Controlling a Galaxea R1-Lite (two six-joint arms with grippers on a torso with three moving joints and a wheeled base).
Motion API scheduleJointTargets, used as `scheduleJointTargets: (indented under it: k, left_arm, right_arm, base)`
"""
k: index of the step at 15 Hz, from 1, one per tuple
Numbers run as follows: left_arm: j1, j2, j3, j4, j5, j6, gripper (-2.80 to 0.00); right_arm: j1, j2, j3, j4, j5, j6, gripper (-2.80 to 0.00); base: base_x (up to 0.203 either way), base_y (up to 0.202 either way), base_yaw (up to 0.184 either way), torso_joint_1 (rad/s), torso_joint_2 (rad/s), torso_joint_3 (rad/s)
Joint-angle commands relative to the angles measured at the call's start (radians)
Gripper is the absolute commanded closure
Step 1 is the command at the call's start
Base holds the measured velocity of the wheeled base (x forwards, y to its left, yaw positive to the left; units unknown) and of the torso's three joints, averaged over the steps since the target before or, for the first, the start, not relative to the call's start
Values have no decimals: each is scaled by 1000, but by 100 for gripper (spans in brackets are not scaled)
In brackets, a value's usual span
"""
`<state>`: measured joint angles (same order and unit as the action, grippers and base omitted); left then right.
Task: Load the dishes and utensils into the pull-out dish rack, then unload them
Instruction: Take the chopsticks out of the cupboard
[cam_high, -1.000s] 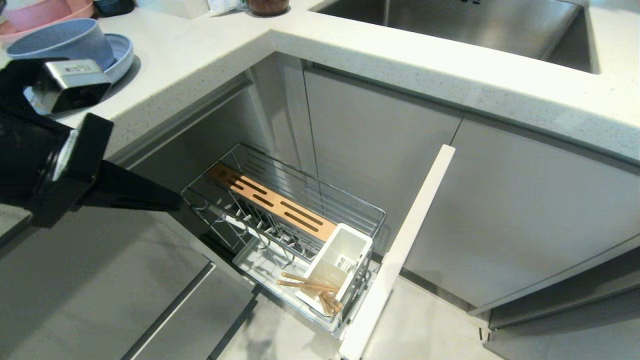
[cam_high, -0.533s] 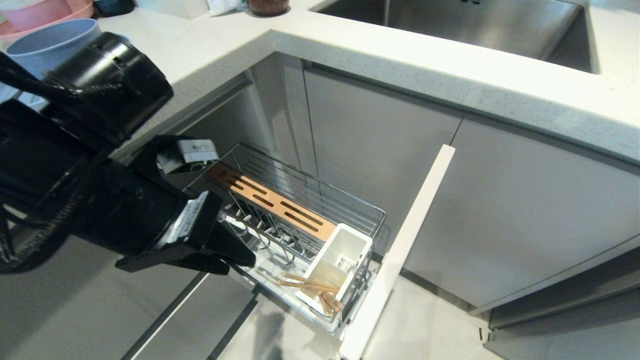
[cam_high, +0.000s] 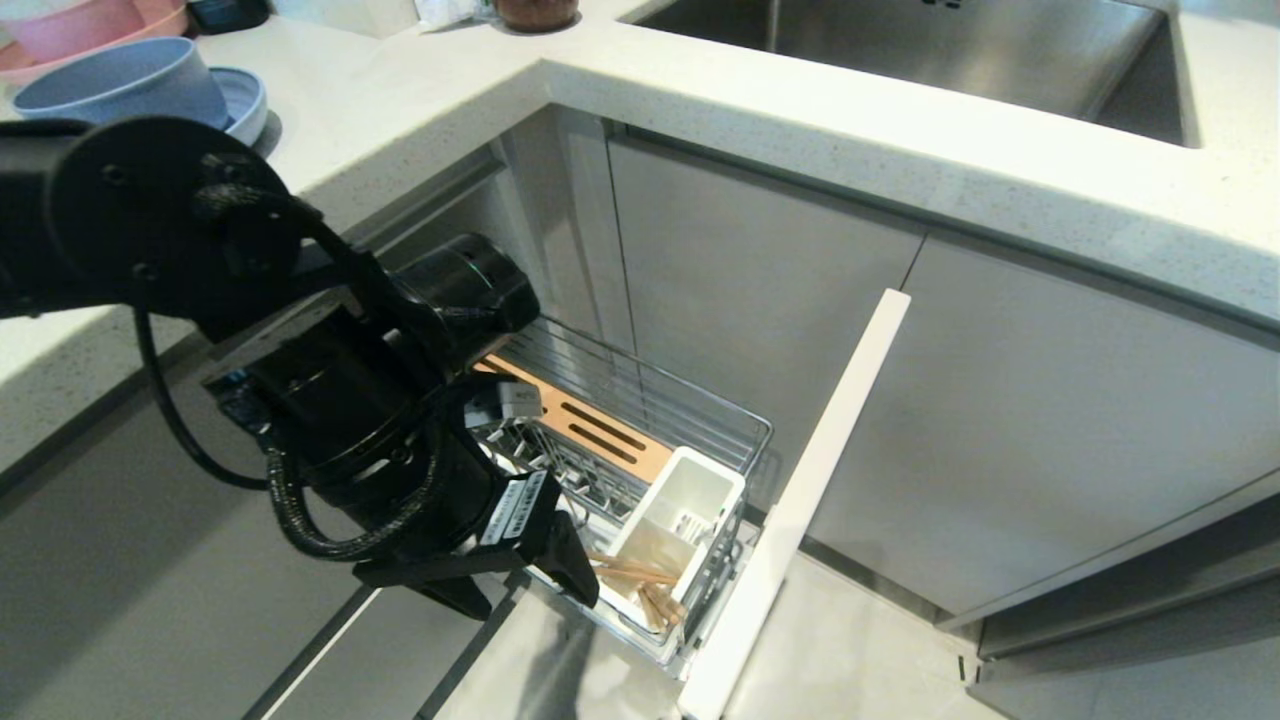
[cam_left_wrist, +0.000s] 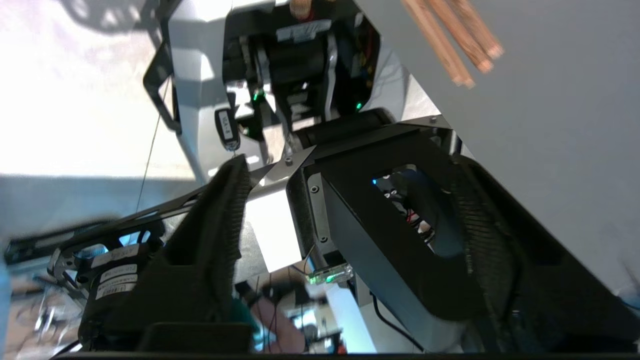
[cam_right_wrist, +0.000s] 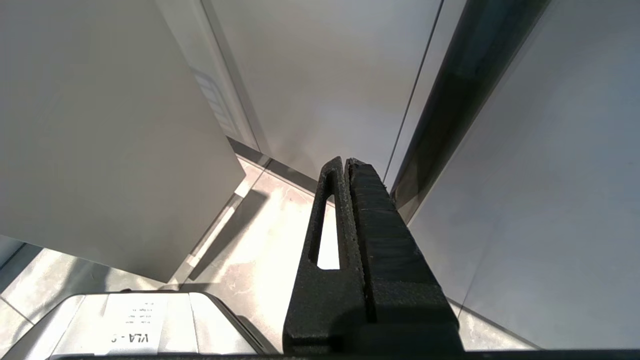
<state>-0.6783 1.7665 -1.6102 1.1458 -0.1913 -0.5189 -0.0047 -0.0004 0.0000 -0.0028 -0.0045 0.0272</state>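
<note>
The pull-out dish rack (cam_high: 722, 424) stands drawn out of the lower cabinet, with its wooden strip (cam_high: 604, 428), white caddy (cam_high: 688, 508) and pale front panel (cam_high: 806, 492). Wooden chopsticks (cam_high: 634, 572) lie slanted at the caddy's near side; their tips (cam_left_wrist: 452, 47) show in the left wrist view. My left gripper (cam_high: 525, 590) hangs low at the rack's front corner, just beside the chopsticks, open and empty (cam_left_wrist: 350, 172). The pale blue bowl (cam_high: 120, 85) and plate (cam_high: 246, 100) sit on the counter at far left. The spoon is out of view. My right gripper (cam_right_wrist: 346, 165) is shut, parked by cabinet doors.
Pink dishes (cam_high: 80, 22) stand behind the blue bowl. A steel sink (cam_high: 900, 45) is set in the counter (cam_high: 760, 130) at the back. Closed grey cabinet fronts (cam_high: 1040, 420) flank the rack, and tiled floor (cam_high: 850, 660) lies below. My left arm covers the rack's left part.
My left arm swung down from counter height to the rack's front corner. Its jaws went from shut to open.
</note>
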Motion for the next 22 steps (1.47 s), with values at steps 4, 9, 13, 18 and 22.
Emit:
scheduleJointTargets:
  k: [4,9,13,18,22]
  left_arm:
    - [65,158,-61,61,-84,87,-280]
    - [142,249,-123,74,-169,148,-280]
    - [165,330,-180,93,-234,149,-280]
    - [185,406,-247,137,-299,148,-280]
    - [193,425,-264,149,-313,149,-280]
  right_arm:
    - [0,-4,2,0,0,0,0]
    - [0,-4,2,0,0,0,0]
    - [0,-4,2,0,0,0,0]
    - [0,-4,2,0,0,0,0]
    - [0,-4,2,0,0,0,0]
  base:
    - [0,0,0,0,0,0]
    - [0,0,0,0,0,0]
    - [0,0,0,0,0,0]
    - [0,0,0,0,0,0]
    - [0,0,0,0,0,0]
